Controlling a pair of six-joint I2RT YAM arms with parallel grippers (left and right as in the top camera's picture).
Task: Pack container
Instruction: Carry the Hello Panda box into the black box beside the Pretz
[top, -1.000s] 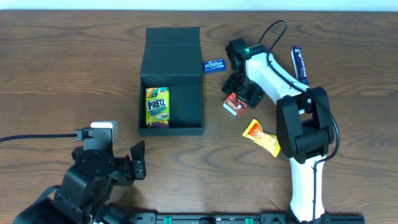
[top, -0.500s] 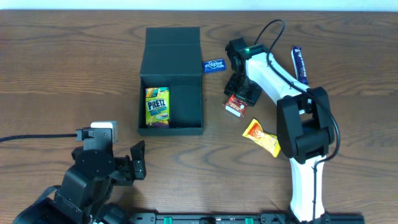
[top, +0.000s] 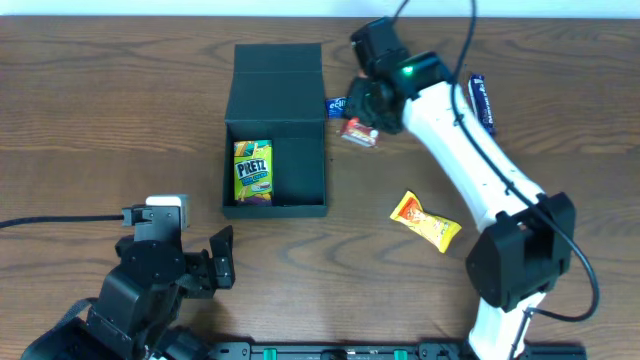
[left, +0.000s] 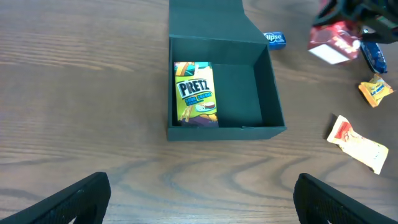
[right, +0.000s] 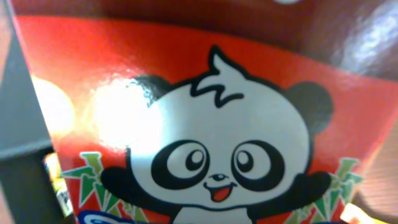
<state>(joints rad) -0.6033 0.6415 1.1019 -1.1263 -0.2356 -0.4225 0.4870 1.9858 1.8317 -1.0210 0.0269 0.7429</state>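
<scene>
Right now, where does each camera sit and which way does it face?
Overhead: above the table, facing straight down at the box; left arm, right arm, right hand holding red packet.
Left wrist: on the left arm, facing forward and down at the box; open fingers at bottom corners.
Right wrist: red packet fills the view.
Shared: red packet, in all three.

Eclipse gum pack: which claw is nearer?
Right. The right claw, holding the red panda box, hangs just beside the Eclipse pack; the left claw is far off, beyond the opposite end of the container.

One container (top: 275, 75); one panda box (top: 360, 132); five other snack packets (left: 196, 93).
</scene>
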